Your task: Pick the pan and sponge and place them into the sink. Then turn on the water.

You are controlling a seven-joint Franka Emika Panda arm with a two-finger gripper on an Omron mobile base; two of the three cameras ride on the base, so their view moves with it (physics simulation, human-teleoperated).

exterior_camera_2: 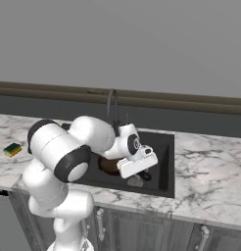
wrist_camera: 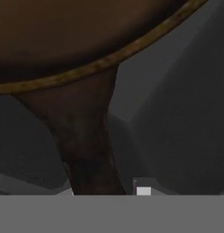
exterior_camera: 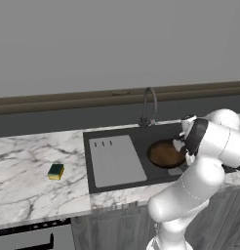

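A: Hand view first: how does the claw (exterior_camera_2: 142, 172) stand?

B: Clamped on the handle of the round dark-brown pan (wrist_camera: 82, 36), which sits low inside the dark charcoal sink (exterior_camera: 141, 139).

A: And further out?

B: The green-topped yellow sponge (exterior_camera: 56, 171) lies well to the claw's left on the marbled bench (exterior_camera: 29, 180). The thin dark arched faucet (exterior_camera: 150, 105) just behind runs dry.

A: So the pan is nearly placed; sponge and water remain.

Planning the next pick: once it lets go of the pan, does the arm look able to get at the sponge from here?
Probably yes. The sponge lies alone on open counter left of the sink. The gripper, shut on the pan handle, needs a long leftward swing.
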